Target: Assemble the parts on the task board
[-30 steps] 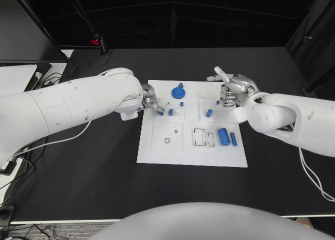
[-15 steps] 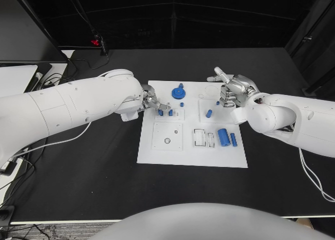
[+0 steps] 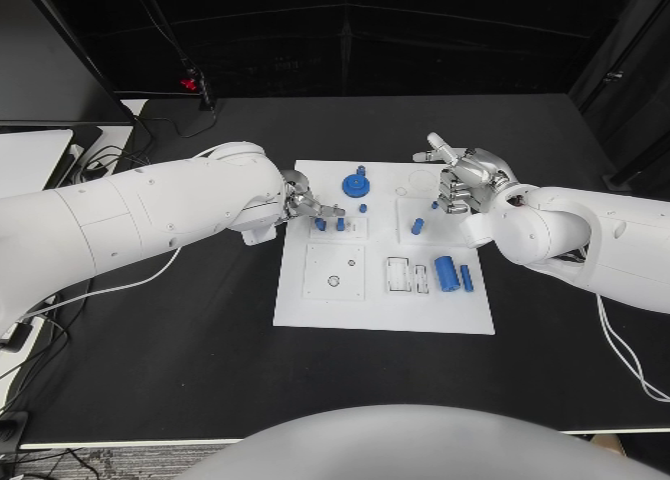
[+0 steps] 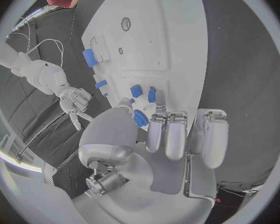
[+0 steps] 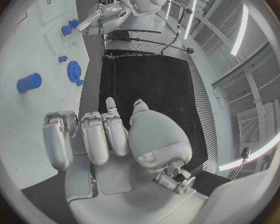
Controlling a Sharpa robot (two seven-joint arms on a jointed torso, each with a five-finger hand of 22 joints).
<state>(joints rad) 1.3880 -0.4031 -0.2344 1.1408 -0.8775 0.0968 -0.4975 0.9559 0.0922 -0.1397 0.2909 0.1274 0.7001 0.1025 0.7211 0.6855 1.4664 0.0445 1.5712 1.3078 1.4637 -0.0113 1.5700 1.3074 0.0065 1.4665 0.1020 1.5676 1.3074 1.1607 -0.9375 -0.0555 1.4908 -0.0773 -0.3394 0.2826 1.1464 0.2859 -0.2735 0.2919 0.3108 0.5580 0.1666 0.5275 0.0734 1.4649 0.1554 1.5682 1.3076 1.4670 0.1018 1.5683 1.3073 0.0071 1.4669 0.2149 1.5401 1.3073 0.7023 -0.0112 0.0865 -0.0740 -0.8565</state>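
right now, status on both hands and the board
Left hand fingertips at small blue parts on task board. Right hand curled, holding nothing visible. Nothing blocking.

Black bench (image 3: 162,340) with dark curtains (image 3: 350,50) behind it, a white panel (image 3: 25,155) off to the side, long ceiling light strips (image 5: 242,27) and loose cables (image 3: 162,125).

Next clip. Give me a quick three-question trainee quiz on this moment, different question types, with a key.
1. True or false: the blue gear lies off the task board, on the black table.
2. Which hand is nearer the two small blue pegs? A) left hand B) right hand
3. Fill in: the large blue cylinder lies on the board's ___ side, by the robot's sides.

Key: 1 false; 2 A; 3 right.
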